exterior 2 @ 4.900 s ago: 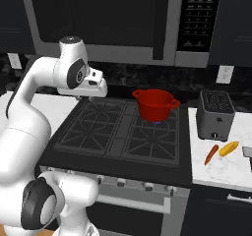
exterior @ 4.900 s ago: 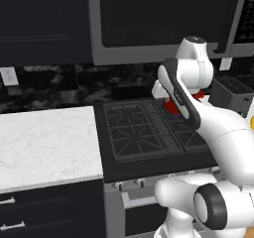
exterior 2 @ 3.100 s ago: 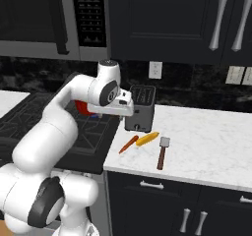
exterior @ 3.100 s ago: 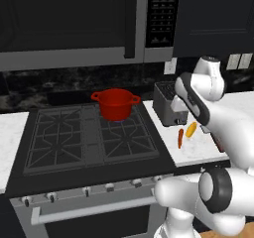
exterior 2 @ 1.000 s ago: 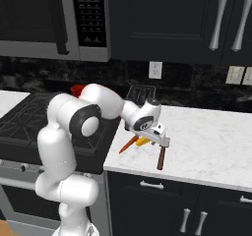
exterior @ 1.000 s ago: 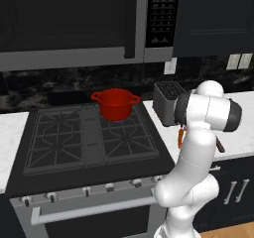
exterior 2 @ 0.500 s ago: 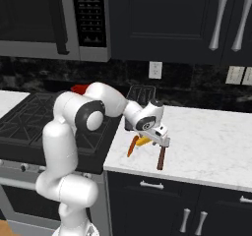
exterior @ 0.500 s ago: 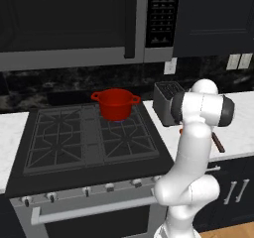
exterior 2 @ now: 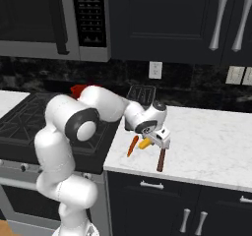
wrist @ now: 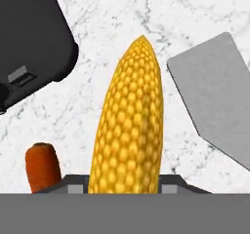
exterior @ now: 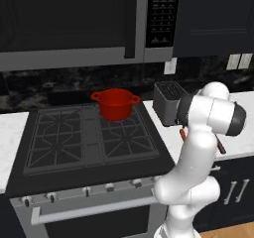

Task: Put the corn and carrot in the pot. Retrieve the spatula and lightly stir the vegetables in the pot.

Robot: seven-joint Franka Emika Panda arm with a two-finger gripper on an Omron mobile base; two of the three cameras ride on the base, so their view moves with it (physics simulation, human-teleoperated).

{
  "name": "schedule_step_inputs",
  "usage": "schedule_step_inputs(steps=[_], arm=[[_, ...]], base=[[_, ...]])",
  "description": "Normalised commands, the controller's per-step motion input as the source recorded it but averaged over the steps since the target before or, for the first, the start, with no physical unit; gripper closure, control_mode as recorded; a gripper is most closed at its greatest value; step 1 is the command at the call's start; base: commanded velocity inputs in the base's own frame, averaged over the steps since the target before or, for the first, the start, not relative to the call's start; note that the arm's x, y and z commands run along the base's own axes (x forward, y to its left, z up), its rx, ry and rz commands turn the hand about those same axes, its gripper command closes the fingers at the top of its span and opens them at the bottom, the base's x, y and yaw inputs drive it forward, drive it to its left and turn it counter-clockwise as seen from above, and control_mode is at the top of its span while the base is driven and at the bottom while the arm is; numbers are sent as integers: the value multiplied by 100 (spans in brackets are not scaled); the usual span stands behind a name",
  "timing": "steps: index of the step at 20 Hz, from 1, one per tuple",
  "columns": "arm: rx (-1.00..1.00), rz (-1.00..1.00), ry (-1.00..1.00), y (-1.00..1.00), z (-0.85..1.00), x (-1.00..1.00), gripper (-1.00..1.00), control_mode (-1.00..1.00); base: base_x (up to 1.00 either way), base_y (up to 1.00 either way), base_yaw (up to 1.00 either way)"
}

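Note:
A yellow corn cob [wrist: 129, 130] lies on the white marble counter, running up the middle of the hand view. My gripper [wrist: 124, 185] is low over it and open, one fingertip [wrist: 73, 185] on each side of the cob's near end. The orange carrot [wrist: 43, 168] lies just left of the corn. The spatula's grey blade [wrist: 219, 96] lies to the right. In the right base view the gripper [exterior 2: 158, 137] covers part of the corn [exterior 2: 144, 143], with the carrot [exterior 2: 133, 145] and the spatula [exterior 2: 161, 160] beside it. The red pot [exterior: 115, 103] stands on the stove's back right burner.
A dark grey toaster [exterior: 168, 102] stands on the counter between the stove [exterior: 89, 138] and the vegetables, close to the hand [wrist: 29, 38]. My own arm hides part of the counter in the left base view. The marble counter [exterior 2: 211, 141] stretches away to the right.
Over the last second the hand has sunk lower over the corn and turned a little. Corn, carrot, spatula and pot lie where they were.

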Motion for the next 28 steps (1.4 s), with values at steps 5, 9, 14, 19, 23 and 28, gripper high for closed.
schedule_step_inputs(steps=[5, 9, 14, 19, 23, 28], arm=[[0, -2, -31, 15, 94, -100, 100, -100], [-2, 0, -15, 88, 88, -73, 100, -100], [-10, 0, -1, 100, 71, -30, 100, -100], [-8, 1, 0, 100, 84, -4, 100, -100], [-6, 1, 0, 100, 74, 8, 100, -100], [-3, 0, -3, 82, 34, 48, 100, -100]], base=[[0, 0, 0], [0, 0, 0], [0, 0, 0], [0, 0, 0], [0, 0, 0], [0, 0, 0]])
